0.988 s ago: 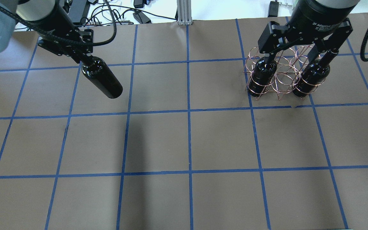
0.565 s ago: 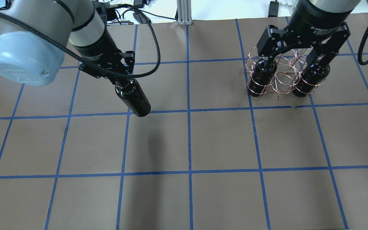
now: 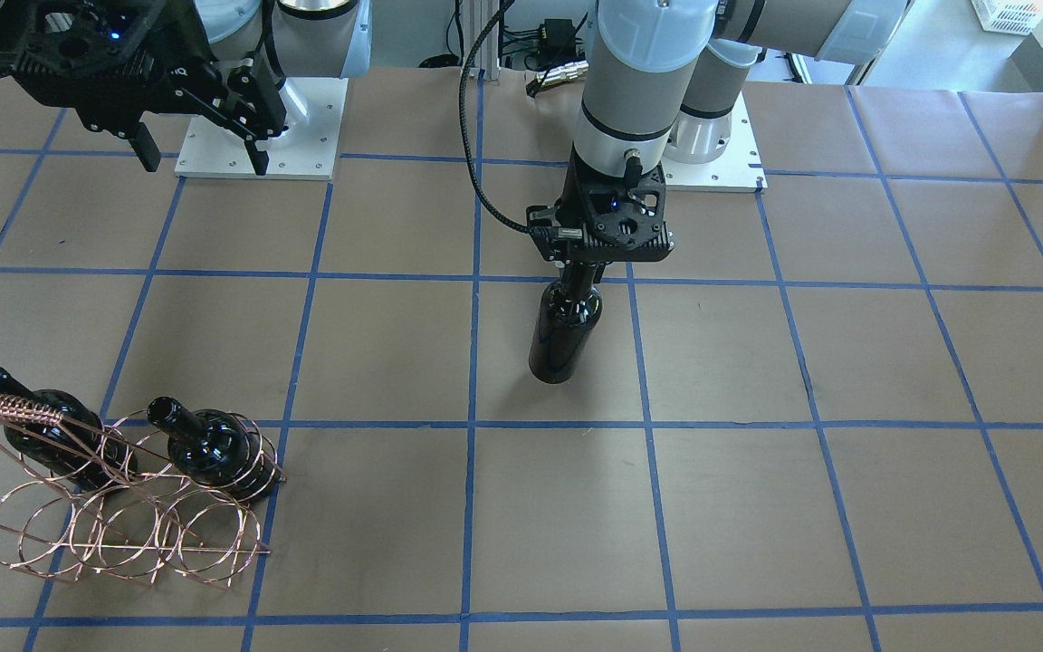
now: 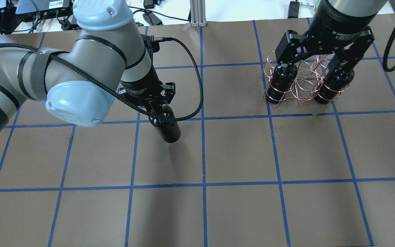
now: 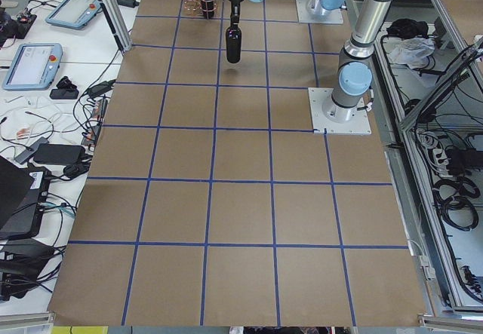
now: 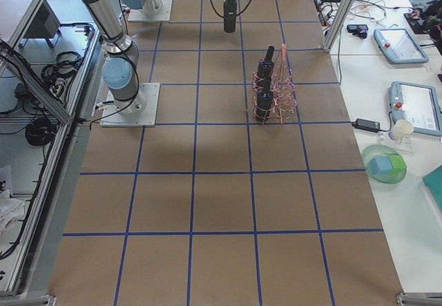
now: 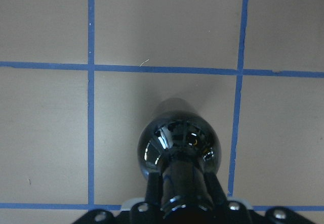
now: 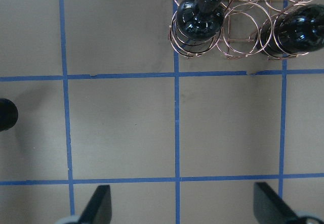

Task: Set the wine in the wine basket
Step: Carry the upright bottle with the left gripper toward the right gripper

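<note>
My left gripper [image 4: 155, 109] is shut on the neck of a near-black wine bottle [image 4: 167, 131] that hangs upright over the table's middle; they also show in the front view, gripper [image 3: 587, 270] and bottle [image 3: 561, 330], and in the left wrist view [image 7: 178, 144]. The copper wire wine basket [image 4: 304, 81] stands at the far right, but at the near left in the front view [image 3: 123, 521]. Two look-alike bottles [image 4: 279, 82] [image 4: 334, 84] sit in its outer loops; the loops between them hold nothing. My right gripper [image 4: 315, 58] is open and empty above the basket [image 8: 243, 29].
Brown paper with a blue tape grid covers the table [image 4: 238, 154]. Cables and power bricks [image 4: 149, 15] lie beyond the far edge. The arm bases [image 3: 259, 127] stand on white plates at the robot's side.
My left arm has carried the bottle from the far left toward the table's middle and nearer the robot. The right gripper has stayed open over the basket, hardly moving.
</note>
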`<action>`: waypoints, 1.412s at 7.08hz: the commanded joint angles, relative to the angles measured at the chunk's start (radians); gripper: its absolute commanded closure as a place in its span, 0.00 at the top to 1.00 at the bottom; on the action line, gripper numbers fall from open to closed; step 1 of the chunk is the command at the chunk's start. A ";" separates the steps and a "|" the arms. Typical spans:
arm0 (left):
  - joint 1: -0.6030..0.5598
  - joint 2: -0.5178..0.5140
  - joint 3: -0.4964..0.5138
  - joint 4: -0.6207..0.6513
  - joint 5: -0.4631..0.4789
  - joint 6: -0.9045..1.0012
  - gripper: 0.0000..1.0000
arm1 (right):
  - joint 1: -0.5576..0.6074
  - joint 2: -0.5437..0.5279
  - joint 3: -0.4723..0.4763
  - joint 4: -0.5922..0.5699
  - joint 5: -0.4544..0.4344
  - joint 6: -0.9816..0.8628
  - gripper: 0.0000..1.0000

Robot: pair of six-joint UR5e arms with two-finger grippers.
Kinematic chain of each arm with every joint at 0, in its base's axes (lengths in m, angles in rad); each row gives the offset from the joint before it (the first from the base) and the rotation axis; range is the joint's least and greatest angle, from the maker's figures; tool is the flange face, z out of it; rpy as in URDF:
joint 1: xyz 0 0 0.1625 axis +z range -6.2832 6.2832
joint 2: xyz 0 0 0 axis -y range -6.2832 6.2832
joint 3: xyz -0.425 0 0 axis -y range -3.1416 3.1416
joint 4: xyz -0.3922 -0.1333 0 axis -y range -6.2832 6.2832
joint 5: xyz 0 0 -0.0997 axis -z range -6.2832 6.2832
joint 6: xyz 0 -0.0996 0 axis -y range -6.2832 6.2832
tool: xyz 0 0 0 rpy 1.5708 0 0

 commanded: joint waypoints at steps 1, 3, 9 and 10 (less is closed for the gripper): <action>-0.002 -0.009 -0.029 0.009 0.045 0.008 0.00 | 0.000 0.002 0.001 -0.010 0.000 -0.037 1.00; -0.002 -0.009 -0.037 0.009 0.040 0.005 0.00 | 0.000 0.002 0.001 -0.011 0.002 -0.036 1.00; -0.002 -0.016 -0.049 0.000 0.030 0.006 0.00 | 0.000 0.004 0.001 -0.011 0.002 -0.033 1.00; -0.002 -0.018 -0.049 -0.003 0.033 0.009 0.36 | 0.000 0.004 0.001 -0.011 0.002 -0.033 1.00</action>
